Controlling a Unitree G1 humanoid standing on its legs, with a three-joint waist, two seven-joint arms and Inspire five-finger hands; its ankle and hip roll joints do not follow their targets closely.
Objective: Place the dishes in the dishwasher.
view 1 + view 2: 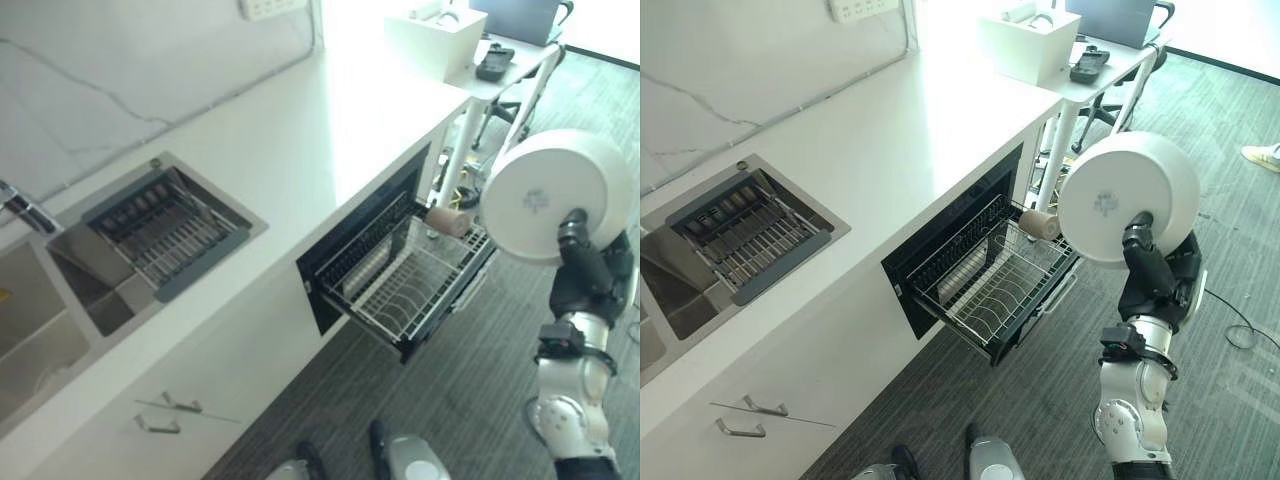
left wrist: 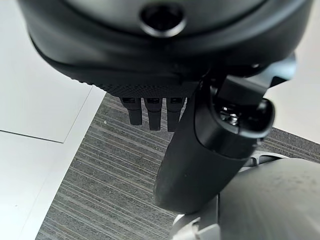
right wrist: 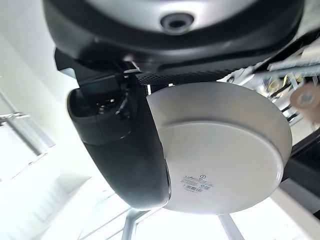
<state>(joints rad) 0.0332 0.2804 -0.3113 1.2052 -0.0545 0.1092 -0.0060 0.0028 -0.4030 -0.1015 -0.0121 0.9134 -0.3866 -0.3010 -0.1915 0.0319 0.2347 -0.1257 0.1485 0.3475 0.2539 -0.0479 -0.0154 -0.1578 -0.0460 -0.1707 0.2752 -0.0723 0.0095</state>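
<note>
Left eye view: the right hand [image 1: 590, 275] is raised at the right side, above the floor, and grips a white plate [image 1: 555, 195] by its rim. The plate stands nearly on edge with its underside toward the camera. It is beside and above the outer end of the dishwasher rack [image 1: 410, 280], apart from it. The rack is pulled out of the open dishwasher [image 1: 350, 250] below the white counter [image 1: 300, 140]. A small tan cylinder [image 1: 448, 221] lies at the far end of the rack. A sink [image 1: 90, 270] is set into the counter at the left, with a dark drying tray [image 1: 165, 230] in it.

Right eye view: the same layout. The plate hides the fingers behind it; the thumb [image 1: 1137, 232] lies on the plate's underside. A white side table [image 1: 1100, 75] stands beyond the counter end and carries a white box [image 1: 1030, 45].

Left wrist view: the left hand [image 2: 155, 107] hangs over grey striped floor [image 2: 110, 175] beside a white cabinet panel [image 2: 35, 100]. Its fingers point straight out and hold nothing.

Right wrist view: the thumb presses against the plate's underside, pinching the plate at its edge.
</note>
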